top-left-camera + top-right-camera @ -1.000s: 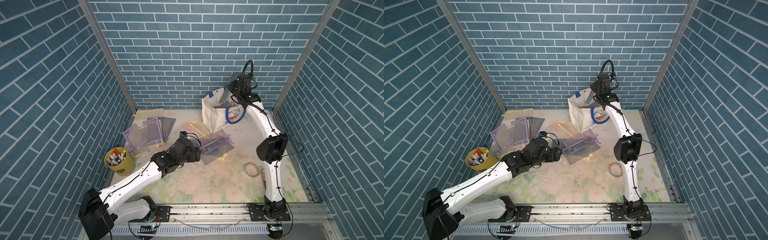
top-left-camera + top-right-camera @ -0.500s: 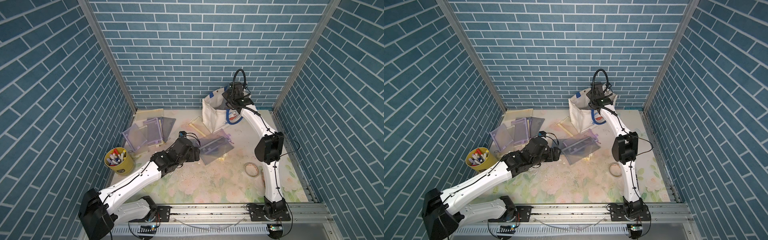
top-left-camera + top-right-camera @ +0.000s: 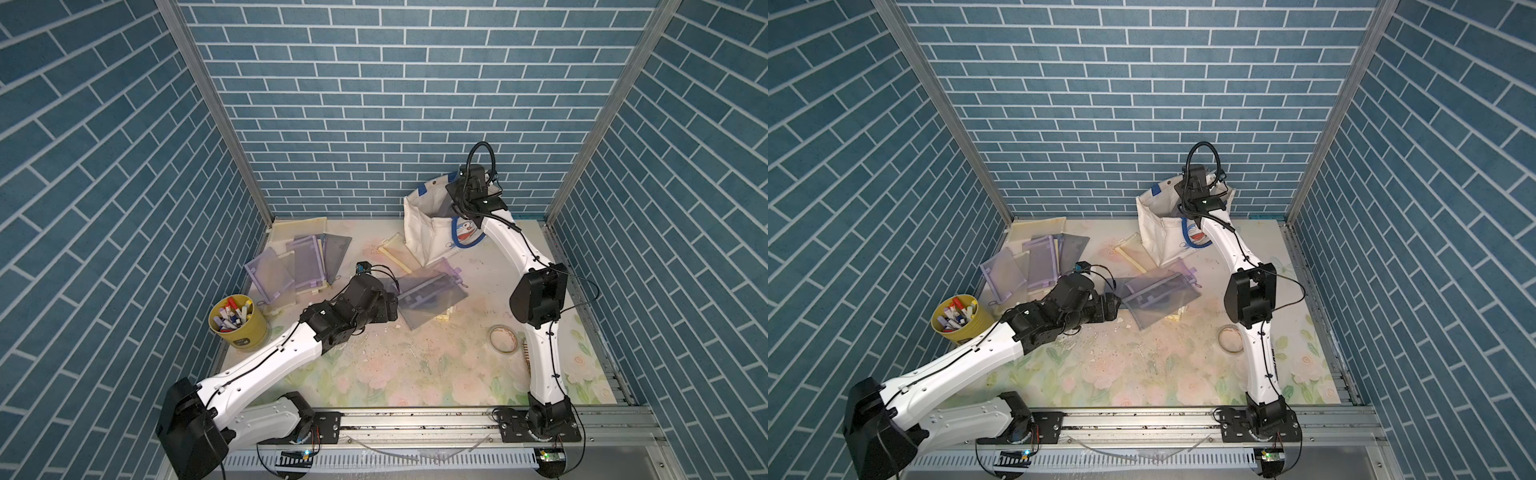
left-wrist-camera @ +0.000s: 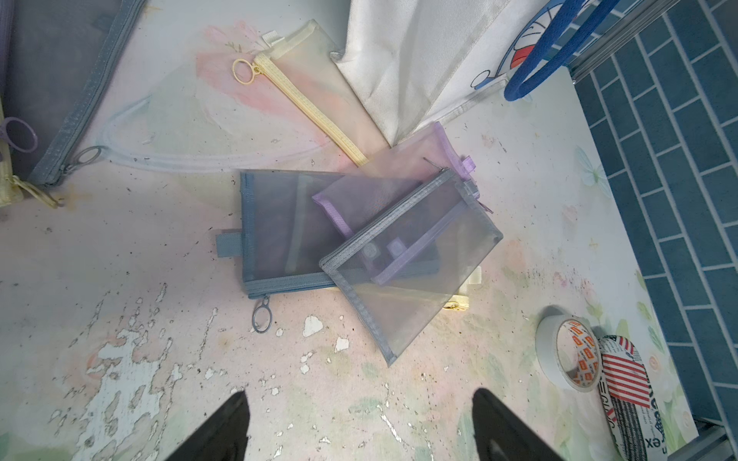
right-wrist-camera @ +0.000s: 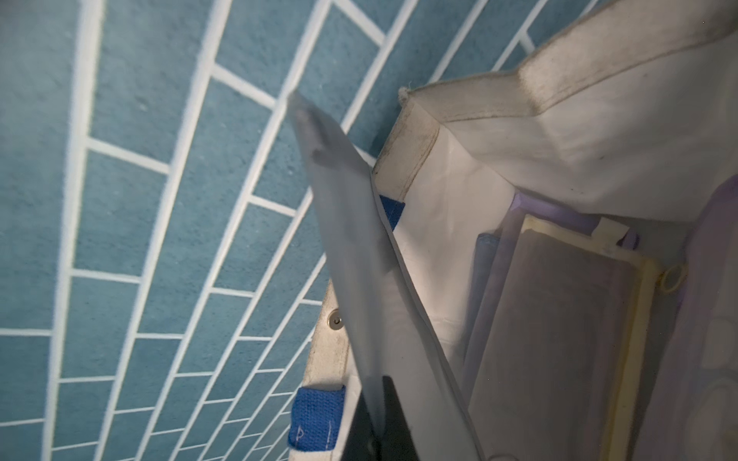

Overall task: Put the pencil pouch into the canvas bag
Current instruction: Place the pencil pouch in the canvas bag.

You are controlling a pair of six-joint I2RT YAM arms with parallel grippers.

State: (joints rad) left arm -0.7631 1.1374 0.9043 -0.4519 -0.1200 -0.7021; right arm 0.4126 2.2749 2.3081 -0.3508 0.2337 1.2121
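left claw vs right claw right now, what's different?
Opening: the left claw is open; the right claw is shut.
Load: the left claw holds nothing; the right claw pinches a grey pouch.
Place: the left claw points at the pile of pouches on the table; the right claw is at the mouth of the canvas bag.
Both are black.

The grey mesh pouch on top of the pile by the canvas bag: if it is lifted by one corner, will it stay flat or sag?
The grey mesh pouch would probably sag, since its see-through mesh looks thin. It seems light; the purple trim seen through it belongs to the pouch beneath. It might drag the purple pouch below.
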